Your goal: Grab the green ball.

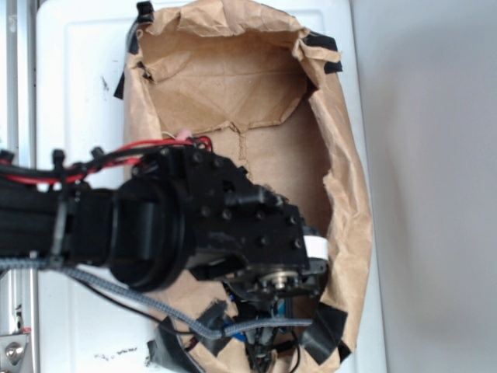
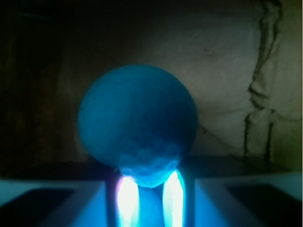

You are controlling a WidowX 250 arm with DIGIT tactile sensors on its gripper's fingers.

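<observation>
A: Where is the arm (image 1: 155, 225) placed?

B: It is reached down into the brown paper bag (image 1: 342, 194), which is taped open at the rim, presumably so the contents can be reached from above. The wrist end is buried low in the bag in the exterior view; the gripper (image 2: 150, 198) itself is hidden there.

A: Pincer state?

B: Only seen in the wrist view. Two glowing fingertips (image 2: 128, 198) are seen close together at the bottom edge, with a narrow gap between. A ball (image 2: 137, 135) is seen directly above them, its lower edge at or between the tips. Contact cannot be confirmed; whether it is pinched cannot be told.

A: Is that the green ball?

B: Cannot be confirmed. It is rendered teal-blue under the blue glow, so its colour is not trusted. No second ball is seen in either view.

A: Risk?

B: The wrong ball may be taken. Colour should be checked once lifted into daylight.
</observation>
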